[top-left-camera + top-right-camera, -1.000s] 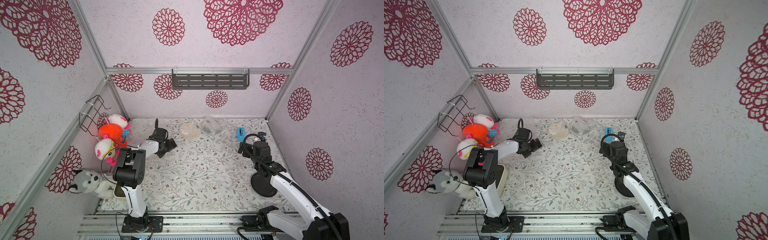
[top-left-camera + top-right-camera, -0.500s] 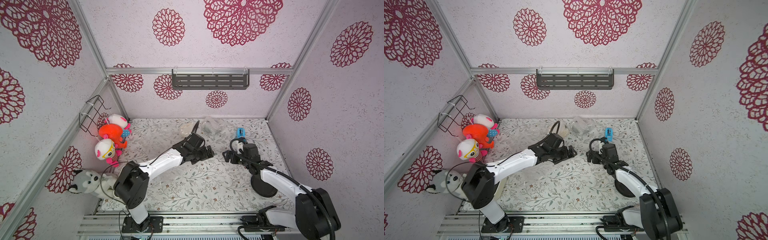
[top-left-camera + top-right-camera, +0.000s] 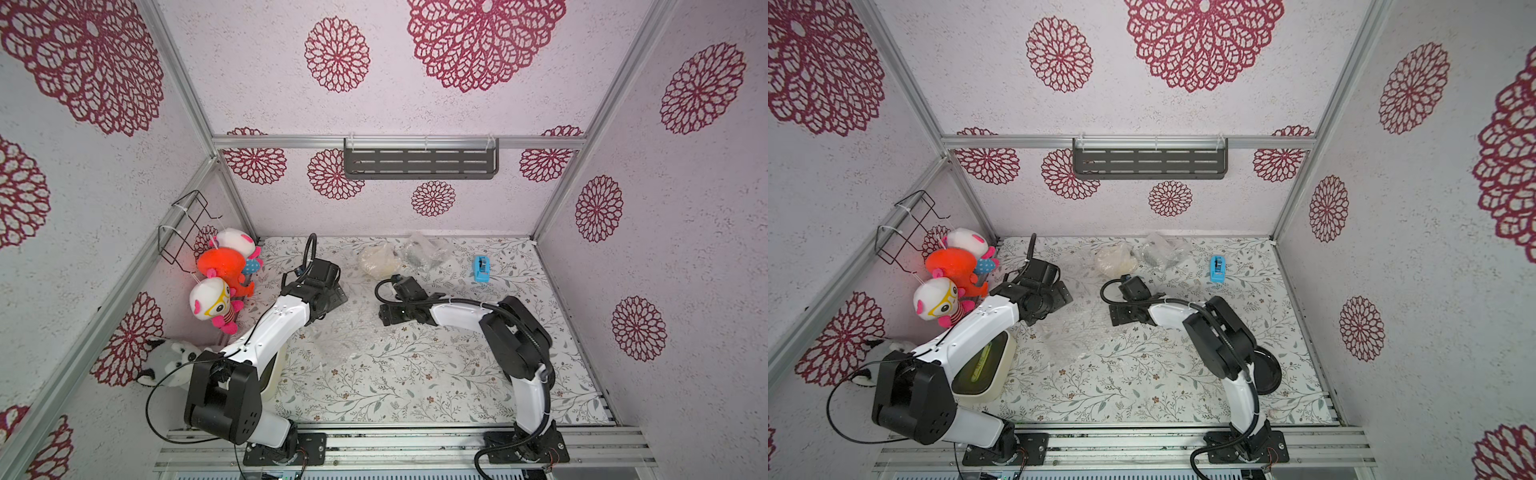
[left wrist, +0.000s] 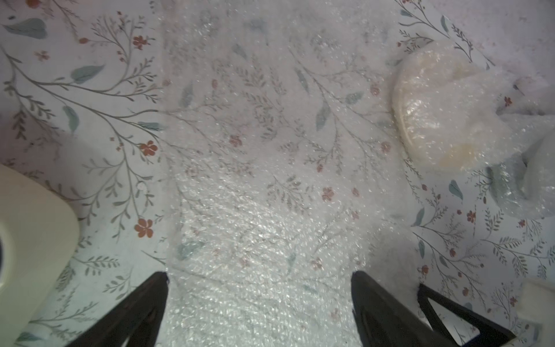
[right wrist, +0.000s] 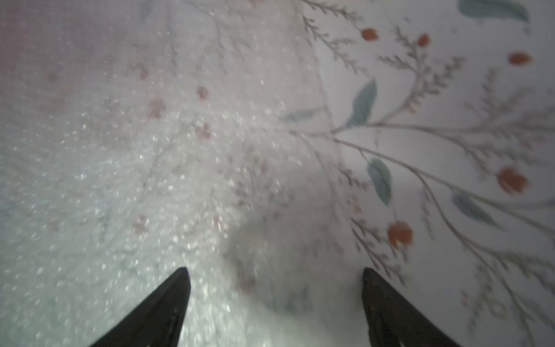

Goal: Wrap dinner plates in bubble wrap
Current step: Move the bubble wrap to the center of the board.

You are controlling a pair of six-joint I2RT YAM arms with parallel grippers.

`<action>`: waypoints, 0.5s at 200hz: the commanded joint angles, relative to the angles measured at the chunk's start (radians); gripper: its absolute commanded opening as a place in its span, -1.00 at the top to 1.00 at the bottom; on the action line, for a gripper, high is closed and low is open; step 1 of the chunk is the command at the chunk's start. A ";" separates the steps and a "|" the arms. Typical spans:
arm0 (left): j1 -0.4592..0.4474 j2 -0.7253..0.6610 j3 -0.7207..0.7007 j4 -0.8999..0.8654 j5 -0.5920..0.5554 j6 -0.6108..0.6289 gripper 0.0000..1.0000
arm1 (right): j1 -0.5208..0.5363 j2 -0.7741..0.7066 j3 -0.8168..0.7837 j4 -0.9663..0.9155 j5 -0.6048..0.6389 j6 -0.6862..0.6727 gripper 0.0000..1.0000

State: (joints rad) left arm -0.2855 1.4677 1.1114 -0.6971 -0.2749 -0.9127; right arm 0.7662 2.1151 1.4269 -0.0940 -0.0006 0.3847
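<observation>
Both wide open, holding nothing: left gripper (image 4: 259, 275) and right gripper (image 5: 274, 270) over flat bubble wrap (image 3: 340, 328); its edge lies under the right one. Front-left tub (image 3: 1009, 361) sits half under left arm, contents unclear.

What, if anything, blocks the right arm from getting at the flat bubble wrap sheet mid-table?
Likely yes, it can reach: nothing seems to block it. The right end effector is at the edge of the bubble wrap sheet, jaws apart, with only sheet and table ahead in its wrist view.
</observation>
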 commanded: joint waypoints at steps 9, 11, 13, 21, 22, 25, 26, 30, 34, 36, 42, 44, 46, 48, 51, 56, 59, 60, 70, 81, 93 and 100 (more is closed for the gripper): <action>0.051 -0.079 -0.027 0.000 -0.026 0.039 -0.96 | 0.049 0.121 0.111 -0.229 0.053 -0.057 -0.09; 0.055 -0.083 -0.029 0.000 -0.029 0.040 -0.95 | 0.051 0.120 0.110 -0.230 0.048 -0.061 -0.02; 0.056 -0.086 -0.032 -0.002 -0.030 0.043 -0.95 | 0.050 0.118 0.108 -0.232 0.044 -0.062 0.03; 0.068 -0.102 -0.044 -0.004 -0.032 0.053 -0.95 | 0.050 0.098 0.089 -0.233 0.027 -0.078 0.24; 0.069 -0.105 -0.045 -0.003 -0.032 0.054 -0.95 | 0.050 0.095 0.087 -0.233 0.025 -0.079 0.26; 0.071 -0.110 -0.049 -0.003 -0.033 0.058 -0.95 | 0.049 0.086 0.077 -0.233 0.022 -0.087 0.34; 0.073 -0.112 -0.050 -0.002 -0.032 0.059 -0.95 | 0.049 0.083 0.073 -0.233 0.022 -0.090 0.36; 0.079 -0.119 -0.056 -0.002 -0.032 0.063 -0.95 | 0.047 0.067 0.061 -0.238 0.022 -0.103 0.46; 0.084 -0.124 -0.060 -0.001 -0.031 0.067 -0.95 | 0.045 0.051 0.049 -0.247 0.026 -0.120 0.55; 0.086 -0.127 -0.063 0.001 -0.030 0.069 -0.95 | 0.044 0.044 0.045 -0.252 0.028 -0.129 0.62; 0.090 -0.134 -0.070 0.005 -0.025 0.075 -0.95 | 0.040 0.019 0.029 -0.269 0.038 -0.161 0.74; 0.092 -0.138 -0.071 0.006 -0.023 0.077 -0.96 | 0.037 0.009 0.023 -0.275 0.042 -0.169 0.78; 0.093 -0.139 -0.073 0.007 -0.021 0.079 -0.95 | 0.036 -0.001 0.016 -0.279 0.046 -0.179 0.81; 0.094 -0.140 -0.074 0.008 -0.019 0.080 -0.95 | 0.034 -0.010 0.012 -0.284 0.049 -0.188 0.85; 0.094 -0.142 -0.076 0.010 -0.016 0.083 -0.95 | 0.031 -0.023 0.001 -0.289 0.052 -0.204 0.89; 0.095 -0.142 -0.078 0.013 -0.012 0.088 -0.95 | 0.024 -0.056 -0.018 -0.297 0.048 -0.236 0.97; 0.095 -0.142 -0.078 0.015 -0.008 0.090 -0.95 | 0.019 -0.076 -0.031 -0.299 0.048 -0.251 1.00; 0.094 -0.142 -0.078 0.015 -0.007 0.090 -0.95 | 0.018 -0.082 -0.035 -0.300 0.048 -0.259 1.00; 0.094 -0.136 -0.078 0.019 0.010 0.097 -0.95 | -0.001 -0.152 -0.078 -0.304 0.036 -0.315 1.00; 0.094 -0.126 -0.075 0.023 0.027 0.102 -0.95 | -0.030 -0.236 -0.130 -0.306 -0.012 -0.400 1.00; 0.092 -0.117 -0.071 0.024 0.061 0.099 -0.95 | -0.073 -0.310 -0.184 -0.328 -0.063 -0.507 1.00; 0.090 -0.111 -0.071 0.028 0.079 0.100 -0.96 | -0.101 -0.350 -0.207 -0.354 -0.102 -0.580 1.00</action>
State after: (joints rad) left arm -0.1970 1.3380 1.0367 -0.6922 -0.2504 -0.8322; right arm 0.7486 1.9285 1.2732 -0.3344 -0.0074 0.0612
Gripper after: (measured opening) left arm 0.977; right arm 0.051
